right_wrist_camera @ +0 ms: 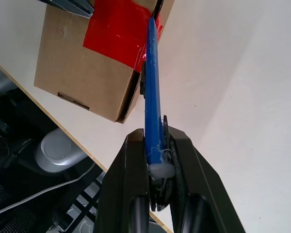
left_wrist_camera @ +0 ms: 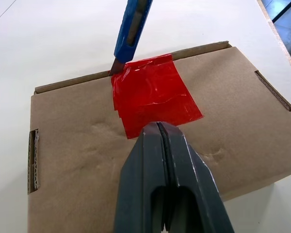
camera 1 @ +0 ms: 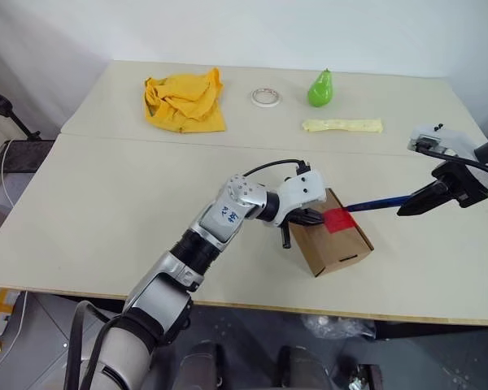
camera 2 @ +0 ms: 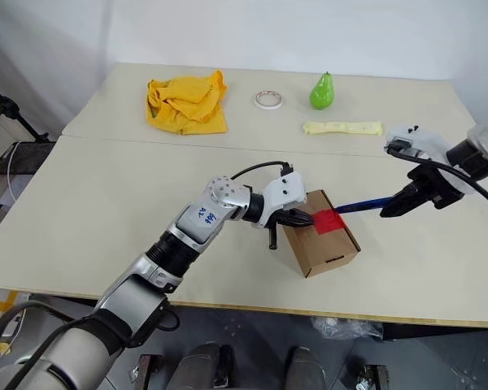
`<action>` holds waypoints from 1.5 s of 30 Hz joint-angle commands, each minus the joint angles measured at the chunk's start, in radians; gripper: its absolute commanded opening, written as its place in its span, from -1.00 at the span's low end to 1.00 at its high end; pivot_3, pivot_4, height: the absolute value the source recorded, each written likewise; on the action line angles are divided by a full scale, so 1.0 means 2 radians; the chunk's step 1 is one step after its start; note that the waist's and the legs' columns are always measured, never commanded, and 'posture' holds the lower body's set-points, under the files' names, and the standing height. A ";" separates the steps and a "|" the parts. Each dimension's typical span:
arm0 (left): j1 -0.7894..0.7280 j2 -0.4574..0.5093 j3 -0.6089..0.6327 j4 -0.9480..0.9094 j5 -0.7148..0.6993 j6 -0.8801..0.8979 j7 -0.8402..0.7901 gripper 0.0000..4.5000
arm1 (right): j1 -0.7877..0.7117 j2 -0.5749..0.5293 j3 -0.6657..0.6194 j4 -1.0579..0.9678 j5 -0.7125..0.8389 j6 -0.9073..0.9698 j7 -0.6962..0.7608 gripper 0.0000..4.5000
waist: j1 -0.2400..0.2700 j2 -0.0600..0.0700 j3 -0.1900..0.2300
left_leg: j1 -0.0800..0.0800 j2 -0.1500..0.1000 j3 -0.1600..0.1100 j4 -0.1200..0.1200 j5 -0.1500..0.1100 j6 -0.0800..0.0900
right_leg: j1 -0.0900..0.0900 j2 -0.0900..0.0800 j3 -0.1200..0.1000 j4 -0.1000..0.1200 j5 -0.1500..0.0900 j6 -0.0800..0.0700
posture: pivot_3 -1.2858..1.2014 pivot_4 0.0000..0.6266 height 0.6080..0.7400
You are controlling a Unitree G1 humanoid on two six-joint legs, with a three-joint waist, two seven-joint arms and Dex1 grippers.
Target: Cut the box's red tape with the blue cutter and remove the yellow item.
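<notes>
A: Here, where does each task thing lie, taking the box (camera 1: 335, 236) as landmark?

B: The red tape (left_wrist_camera: 153, 97) sits on the box's top face and folds over one long edge. The blue cutter (right_wrist_camera: 152, 97) comes in from the side away from the left arm, its dark tip touching the tape just at that edge. The yellow item is not visible; presumably it is inside the box, which is unopened.

A: And the jaws?

B: The right gripper (right_wrist_camera: 155, 145) is clenched on the cutter's rear end. The left gripper (left_wrist_camera: 160, 141) is fully closed with nothing between its fingers, its tips pressed on the box's top just beside the tape.

A: What could go wrong?

B: The cutter is held far from its tip, so it may pivot and skate over the tape without slicing. Blade drag may slide the light box if the left gripper's bracing slips. The tip may also catch the cardboard seam and tear it.

A: Any readable writing?

B: Blue marks on the left arm are too small to read.
</notes>
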 commanded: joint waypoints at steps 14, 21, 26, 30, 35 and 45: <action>0.050 0.011 -0.046 0.034 0.028 0.053 -0.004 -1.00 | -0.007 -0.038 0.028 -0.025 0.022 0.003 0.034 -0.93 | 0.000 0.000 0.000 | 0.000 0.000 0.000 0.000 0.000 0.000 | 0.000 0.000 0.000 0.000 0.000 0.000 | 0.03 -0.52 1.00; 0.052 0.013 -0.047 0.028 0.028 0.058 -0.006 -1.00 | 0.010 -0.025 0.024 -0.025 0.018 0.001 0.034 -0.93 | 0.000 0.000 0.000 | 0.000 0.000 0.000 0.000 0.000 0.000 | 0.000 0.000 0.000 0.000 0.000 0.000 | 0.03 -0.52 1.00; 0.053 0.015 -0.049 0.021 0.027 0.063 -0.006 -1.00 | 0.015 -0.022 0.024 -0.039 0.033 0.004 0.034 -0.93 | -0.001 0.000 -0.002 | 0.000 0.000 0.000 0.000 0.000 0.000 | 0.000 0.000 0.000 0.000 0.000 0.000 | 0.03 -0.52 1.00; 0.054 0.017 -0.049 0.019 0.028 0.065 -0.006 -1.00 | 0.025 -0.060 0.022 -0.077 0.046 0.011 0.034 -0.93 | 0.000 0.000 -0.002 | 0.000 0.001 0.000 0.000 0.000 0.000 | 0.000 0.000 0.000 0.000 0.000 0.000 | 0.03 -0.52 1.00; 0.055 0.019 -0.050 0.019 0.029 0.066 -0.007 -1.00 | 0.057 -0.123 -0.006 -0.145 0.084 0.041 0.034 -0.93 | 0.000 0.001 -0.002 | 0.000 0.001 0.000 0.000 -0.001 0.000 | 0.000 0.000 -0.001 -0.001 0.000 0.000 | 0.03 -0.52 1.00; 0.051 0.022 -0.014 0.002 0.005 0.023 -0.007 -1.00 | 0.139 -0.130 -0.188 -0.041 0.083 -0.026 0.032 -0.93 | -0.001 0.001 -0.003 | 0.001 0.002 0.001 0.001 -0.001 0.000 | 0.000 0.000 0.000 -0.001 0.000 -0.001 | 0.03 -0.52 1.00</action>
